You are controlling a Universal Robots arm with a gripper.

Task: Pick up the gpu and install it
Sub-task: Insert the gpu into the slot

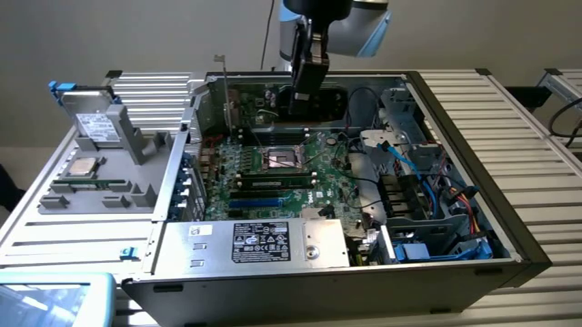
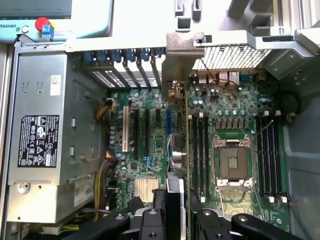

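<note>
The gpu (image 1: 259,103) hangs on edge from my gripper, over the middle of the green motherboard in the open computer case (image 1: 454,266). Its silver end bracket (image 1: 221,78) pokes up above the case wall. My gripper (image 1: 298,102) comes down from above and is shut on the card's edge. In the wrist view the gpu (image 2: 175,150) runs edge-on away from my gripper (image 2: 175,202), its bracket (image 2: 184,50) next to the rear slot openings (image 2: 130,65). The card hangs over the expansion slots (image 2: 125,127); I cannot tell whether it touches one.
A silver power supply (image 1: 264,242) fills the case's near corner. The bare CPU socket (image 1: 280,160) and memory sticks (image 1: 272,180) lie mid-board. Cables (image 1: 427,170) crowd the exterior view's right. A grey fixture (image 1: 100,184) outside holds a labelled drive (image 1: 94,126).
</note>
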